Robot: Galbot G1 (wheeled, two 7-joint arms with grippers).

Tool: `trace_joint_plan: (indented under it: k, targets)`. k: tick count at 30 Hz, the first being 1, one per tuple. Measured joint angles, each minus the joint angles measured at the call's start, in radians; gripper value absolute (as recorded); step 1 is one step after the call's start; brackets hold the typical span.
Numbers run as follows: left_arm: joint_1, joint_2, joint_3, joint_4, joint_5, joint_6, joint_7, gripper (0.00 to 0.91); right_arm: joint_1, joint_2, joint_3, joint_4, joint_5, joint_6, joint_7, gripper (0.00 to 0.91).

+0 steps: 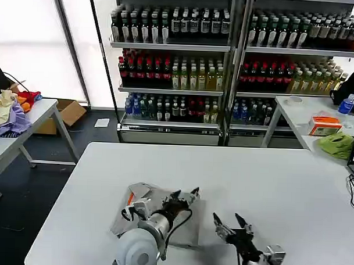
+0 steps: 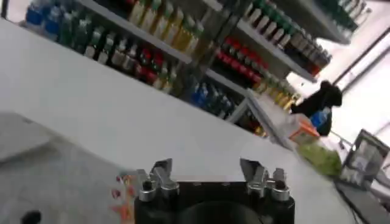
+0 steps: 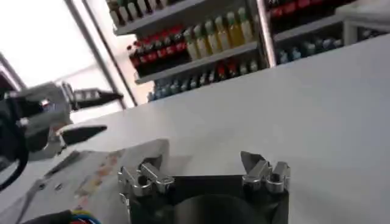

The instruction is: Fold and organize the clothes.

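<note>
From the head camera, a folded light grey shirt (image 1: 185, 223) lies flat on the near left part of the white tabletop (image 1: 268, 182), a strip of orange lining showing at its left edge. Over it hovers the left end effector (image 1: 185, 196), fingers spread apart and empty. Just to the right of the shirt, above bare tabletop, the right end effector (image 1: 230, 218) also has its two dark fingers parted and grips nothing.

Seen from the left wrist, the left end effector (image 2: 206, 167) stands open, with the grey shirt (image 2: 55, 176) below it and a small coloured print beside one finger, though that detail is blurred.

Seen from the right wrist, the right end effector (image 3: 201, 163) is open over the tabletop (image 3: 292, 115); the shirt (image 3: 91, 176) lies beside it, and the left end effector (image 3: 91, 112) hangs farther off above the cloth.
</note>
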Motion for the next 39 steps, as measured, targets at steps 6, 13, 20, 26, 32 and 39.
trace_joint_plan:
  k: [6, 13, 20, 26, 32, 39]
  targets:
    - [0.037, 0.04, -0.141, -0.042, 0.051, -0.021, 0.063, 0.907, 0.076, 0.021, -0.144, -0.081, 0.03, -0.027, 0.036, 0.0]
    - [0.111, 0.069, -0.305, -0.089, 0.117, -0.046, 0.121, 0.907, 0.128, 0.042, -0.251, -0.136, 0.056, -0.03, 0.049, 0.0]
    - [0.171, 0.072, -0.409, -0.124, 0.154, -0.063, 0.148, 0.907, 0.134, 0.026, -0.267, -0.136, 0.056, -0.02, 0.031, 0.0]
    - [0.209, 0.083, -0.464, -0.141, 0.166, -0.068, 0.163, 0.907, 0.139, -0.016, -0.203, -0.097, 0.062, -0.027, -0.01, 0.0]
    - [0.237, 0.083, -0.502, -0.148, 0.167, -0.069, 0.169, 0.907, 0.14, -0.095, -0.096, -0.07, 0.091, -0.057, -0.059, 0.0]
    - [0.242, 0.074, -0.512, -0.145, 0.174, -0.073, 0.174, 0.907, 0.169, -0.192, 0.01, -0.085, 0.096, -0.098, -0.102, 0.907]
